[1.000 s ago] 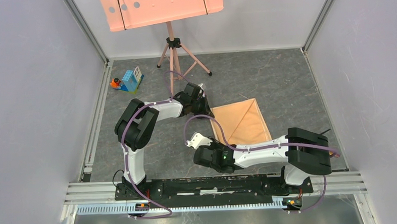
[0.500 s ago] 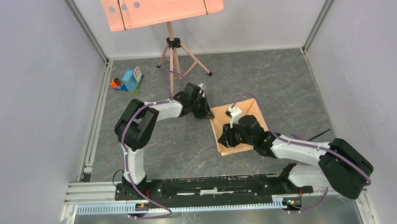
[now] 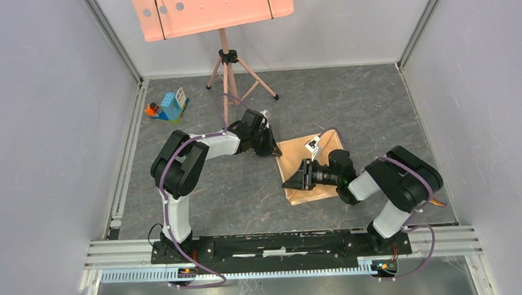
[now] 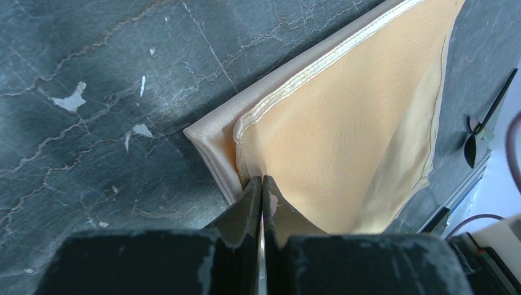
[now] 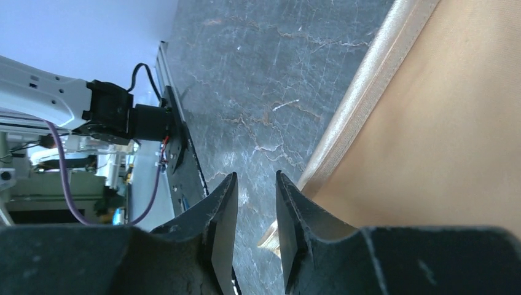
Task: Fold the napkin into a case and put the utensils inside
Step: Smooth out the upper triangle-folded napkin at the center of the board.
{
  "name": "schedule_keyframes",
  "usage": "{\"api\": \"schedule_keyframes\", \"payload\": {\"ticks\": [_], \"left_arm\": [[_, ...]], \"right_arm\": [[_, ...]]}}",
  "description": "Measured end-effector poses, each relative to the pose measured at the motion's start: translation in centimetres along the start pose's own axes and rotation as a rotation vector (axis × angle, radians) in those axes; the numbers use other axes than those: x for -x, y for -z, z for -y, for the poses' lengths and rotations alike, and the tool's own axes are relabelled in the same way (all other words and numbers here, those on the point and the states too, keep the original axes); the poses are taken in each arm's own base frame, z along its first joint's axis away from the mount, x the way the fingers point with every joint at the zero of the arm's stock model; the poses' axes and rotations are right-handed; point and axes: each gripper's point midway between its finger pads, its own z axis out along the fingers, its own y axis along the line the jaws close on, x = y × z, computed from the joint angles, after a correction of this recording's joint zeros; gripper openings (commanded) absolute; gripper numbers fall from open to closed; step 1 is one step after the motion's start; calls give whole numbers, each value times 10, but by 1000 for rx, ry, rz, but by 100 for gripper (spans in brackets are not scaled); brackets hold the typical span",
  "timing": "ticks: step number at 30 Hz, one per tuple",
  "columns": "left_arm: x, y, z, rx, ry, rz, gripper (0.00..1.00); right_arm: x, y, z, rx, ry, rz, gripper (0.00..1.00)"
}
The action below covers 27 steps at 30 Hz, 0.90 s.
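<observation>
The napkin (image 3: 295, 154) lies folded flat on the dark marbled table (image 3: 240, 195), right of centre, its stitched hem edges lined up in layers. The left gripper (image 3: 272, 149) sits at the cloth's far-left corner. In the left wrist view its two fingers (image 4: 249, 203) are clenched tight together on the top layer of the napkin (image 4: 344, 117) just behind that corner, and the satin rises in a soft ridge up to them while the lower layer stays on the table.

The right gripper (image 3: 288, 184) lies low along the napkin's left edge, near the near-left corner, pointing left. In the right wrist view its jaws stand a little apart, with bare table showing through the gap; the hem of the napkin (image 5: 430, 141) runs down to the right finger (image 5: 292, 209), and a small tip of cloth peeks out beside it. It is not pinching anything.

A slim black utensil (image 4: 491, 110) with a rounded head lies on the table past the napkin's opposite edge.
</observation>
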Motion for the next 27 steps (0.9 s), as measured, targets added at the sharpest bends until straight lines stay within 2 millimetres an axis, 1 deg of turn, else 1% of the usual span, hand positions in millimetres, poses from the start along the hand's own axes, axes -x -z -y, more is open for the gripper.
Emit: {"api": "schedule_keyframes", "payload": {"ticks": [5,10,12,16,22,27], "left_arm": [[0,0,0,-1,0,0,7],[0,0,0,-3,0,-2,7],[0,0,1,-3,0,-2,7],[-1,0,1,-4,0,-5,7],[-1,0,1,-4,1,-7,8],[-3,1,1,-8,3,-16,11]], "right_arm": [[-7,-6,3,59,-85,-21,36],[-13,-7,5,69,-97,-39,37],[-17,-6,9,60,-85,-48,37],[-33,-3,21,12,-63,-96,38],[-35,-1,21,13,24,-110,39],[-34,5,17,-15,63,-135,46]]}}
